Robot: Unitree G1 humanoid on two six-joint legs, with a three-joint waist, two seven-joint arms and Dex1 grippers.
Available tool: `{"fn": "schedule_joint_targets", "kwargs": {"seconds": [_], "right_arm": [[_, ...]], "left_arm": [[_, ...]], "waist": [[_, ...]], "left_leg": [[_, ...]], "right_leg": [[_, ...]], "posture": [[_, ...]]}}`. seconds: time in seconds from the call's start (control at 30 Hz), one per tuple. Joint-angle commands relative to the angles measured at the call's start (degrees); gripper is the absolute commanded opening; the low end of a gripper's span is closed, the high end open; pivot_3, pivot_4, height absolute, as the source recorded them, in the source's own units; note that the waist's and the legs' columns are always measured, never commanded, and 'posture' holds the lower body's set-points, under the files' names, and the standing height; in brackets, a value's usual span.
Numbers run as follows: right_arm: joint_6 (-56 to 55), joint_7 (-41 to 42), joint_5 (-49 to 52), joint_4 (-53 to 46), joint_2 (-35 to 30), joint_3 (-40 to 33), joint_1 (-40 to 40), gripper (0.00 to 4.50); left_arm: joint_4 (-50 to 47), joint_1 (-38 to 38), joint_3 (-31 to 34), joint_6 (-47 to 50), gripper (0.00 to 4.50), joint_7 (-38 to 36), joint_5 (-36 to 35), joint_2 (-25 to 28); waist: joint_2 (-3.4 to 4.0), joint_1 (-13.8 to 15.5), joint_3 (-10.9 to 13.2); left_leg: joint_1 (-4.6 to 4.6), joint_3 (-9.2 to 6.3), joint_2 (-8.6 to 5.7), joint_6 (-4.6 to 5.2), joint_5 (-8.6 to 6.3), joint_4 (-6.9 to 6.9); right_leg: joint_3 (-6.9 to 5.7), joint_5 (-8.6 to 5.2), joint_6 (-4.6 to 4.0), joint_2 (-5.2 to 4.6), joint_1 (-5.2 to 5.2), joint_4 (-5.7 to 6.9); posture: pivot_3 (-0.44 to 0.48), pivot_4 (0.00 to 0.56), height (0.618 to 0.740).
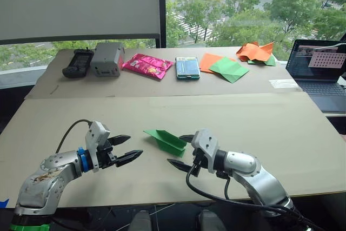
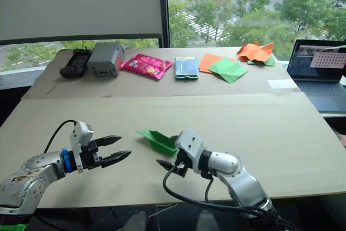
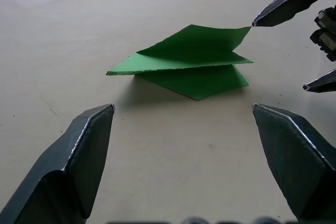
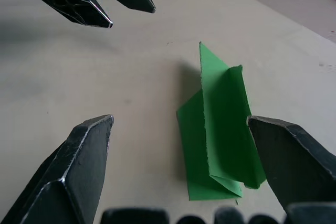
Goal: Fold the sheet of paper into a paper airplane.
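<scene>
Both grippers gaped wide, empty; we noted right gripper beside the paper airplane, nearer than left gripper; nose pointed left.

The laptop was cut off by the right edge of the head views. Its screen content was too small to read. The right gripper hid the airplane's near end there.

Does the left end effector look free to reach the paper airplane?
Probably yes: the left end effector is open, facing the paper airplane, with bare table between; the open right end effector crowds its far side.
</scene>
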Motion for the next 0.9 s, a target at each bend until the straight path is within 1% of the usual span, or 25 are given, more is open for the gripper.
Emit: {"fn": "schedule_joint_targets", "kwargs": {"seconds": [0.03,0.27,0.47,0.67,0.8,0.9], "right_arm": [[-1.2,1.2,1.1,3.9,0.7,-0.9,-2.1,4.50],[3.7,0.8,4.6,9.0,2.8,-4.8,-5.4,4.50],[9.4,0.9,9.0,9.6,4.7,-7.8,-8.4,4.50],[11.3,1.1,11.3,11.2,5.0,-10.4,-12.3,4.50],[5.6,3.1,4.6,13.2,0.6,-5.6,-14.3,4.50],[1.8,4.5,1.5,14.7,-1.4,-3.0,-14.7,4.50]], "left_arm": [[-1.4,-0.4,0.3,-1.3,4.48,0.5,0.0,0.2],[-2.0,0.1,0.8,-2.1,4.48,1.5,-0.2,0.1],[-2.5,0.5,0.4,-2.3,4.48,2.0,-0.5,-0.4],[-2.5,0.5,0.1,-2.4,4.48,2.1,-0.3,-0.5],[-2.0,0.3,0.0,-2.5,4.48,2.2,0.1,-0.4],[-2.0,0.1,-0.2,-2.4,4.48,2.3,0.2,-0.3]], "waist": [[-0.01,0.1,0.0],[0.00,0.1,0.0],[0.01,0.1,0.0],[0.02,0.1,0.0],[0.04,0.1,0.0],[0.03,0.1,0.0]], "left_leg": [[0.02,0.00,0.00,0.00,0.00,0.01],[-0.01,0.02,-0.01,0.01,0.01,0.02],[0.02,0.00,0.00,0.02,0.01,0.02],[0.01,0.01,-0.01,0.02,0.01,0.02],[0.01,0.01,-0.01,0.03,0.02,0.02],[0.01,0.01,-0.01,0.03,0.02,0.02]], "right_leg": [[0.02,0.00,0.00,0.00,0.05,0.00],[0.09,0.01,0.01,0.06,0.07,0.05],[0.15,0.05,0.04,0.12,0.10,0.15],[0.18,0.05,0.04,0.13,0.12,0.15],[0.19,0.06,0.04,0.14,0.13,0.18],[0.20,0.06,0.05,0.15,0.14,0.20]], "posture": [[0.000,0.150,0.718],[0.000,0.150,0.718],[0.000,0.150,0.718],[0.000,0.150,0.718],[0.000,0.150,0.718],[0.000,0.150,0.718]]}}
